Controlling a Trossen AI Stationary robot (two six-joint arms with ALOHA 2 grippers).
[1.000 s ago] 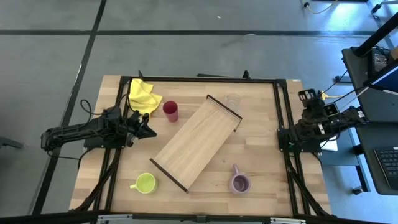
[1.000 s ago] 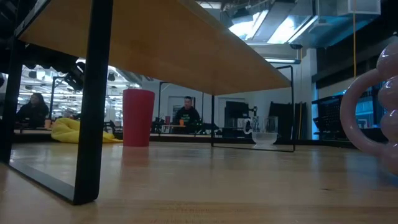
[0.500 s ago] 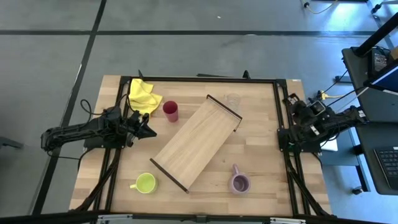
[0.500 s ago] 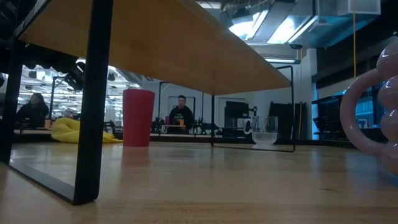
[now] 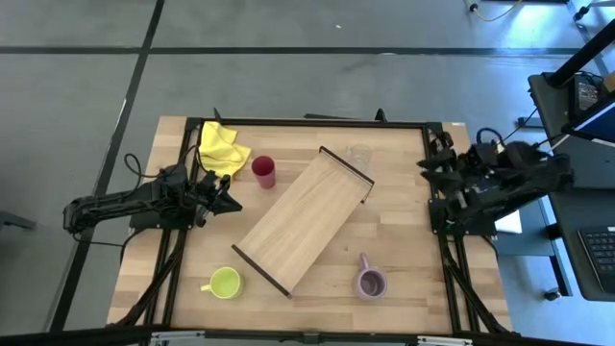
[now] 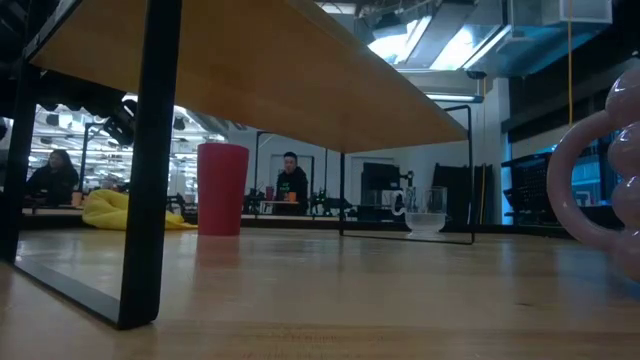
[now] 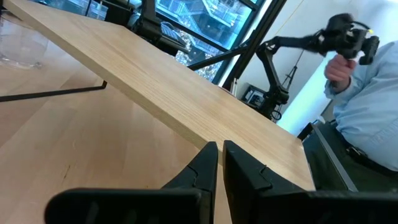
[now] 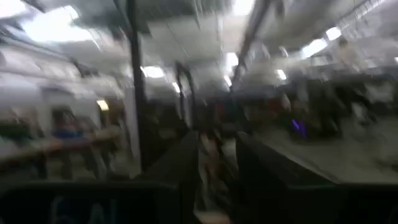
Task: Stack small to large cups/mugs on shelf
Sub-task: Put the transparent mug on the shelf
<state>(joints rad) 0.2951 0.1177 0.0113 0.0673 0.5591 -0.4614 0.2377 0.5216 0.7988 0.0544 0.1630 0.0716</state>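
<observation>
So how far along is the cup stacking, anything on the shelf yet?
Nothing done: the shelf is bare. The red tumbler, lime mug and purple mug stand apart on the table. Neither gripper holds anything; the left gripper is shut near the tumbler, the right gripper at the table's edge. All stacking remains.

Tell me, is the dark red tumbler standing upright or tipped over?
Upright. The dark red tumbler stands on its base on the table in the low view, and the high view looks down into its round open mouth.
</observation>
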